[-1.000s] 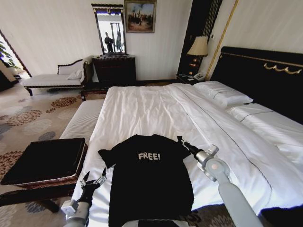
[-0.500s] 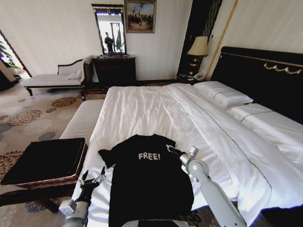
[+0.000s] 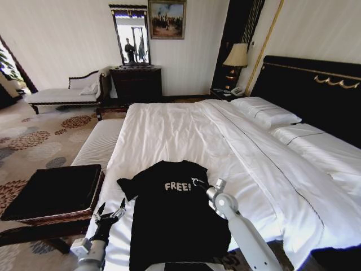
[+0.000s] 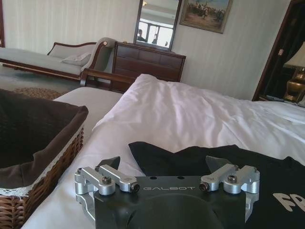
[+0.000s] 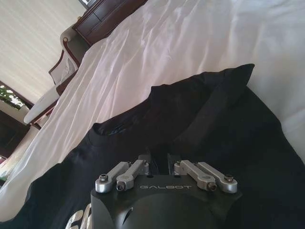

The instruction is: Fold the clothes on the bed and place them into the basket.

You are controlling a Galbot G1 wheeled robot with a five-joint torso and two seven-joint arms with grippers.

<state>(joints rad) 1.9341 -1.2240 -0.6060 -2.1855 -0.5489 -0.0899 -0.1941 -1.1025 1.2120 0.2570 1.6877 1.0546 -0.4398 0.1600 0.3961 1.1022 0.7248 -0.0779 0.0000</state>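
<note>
The black T-shirt (image 3: 175, 217) with white "FREE!" lettering lies flat at the near end of the bed (image 3: 186, 130). My right gripper (image 3: 196, 182) is over the shirt's right shoulder, just right of the lettering. It is opening to let go of a fold of the shirt's (image 5: 214, 114) sleeve fabric, which is doubled over inward. My left gripper (image 3: 111, 213) hovers open above the duvet beside the shirt's left edge, below the left sleeve; in the left wrist view its fingers (image 4: 164, 164) stand wide apart before the shirt (image 4: 190, 155). The wicker basket (image 3: 56, 217) with black lining sits left of the bed.
A striped upholstered bench (image 3: 98, 144) runs along the bed's left side beyond the basket (image 4: 43, 171). Pillows (image 3: 265, 110) and the black headboard (image 3: 316, 96) are at the far right. A chaise longue (image 3: 62, 93) and a dark dresser (image 3: 135, 82) stand by the far wall.
My right gripper has moved left across the shirt, from its right sleeve toward the lettering, drawing the sleeve inward. The left arm has stayed put.
</note>
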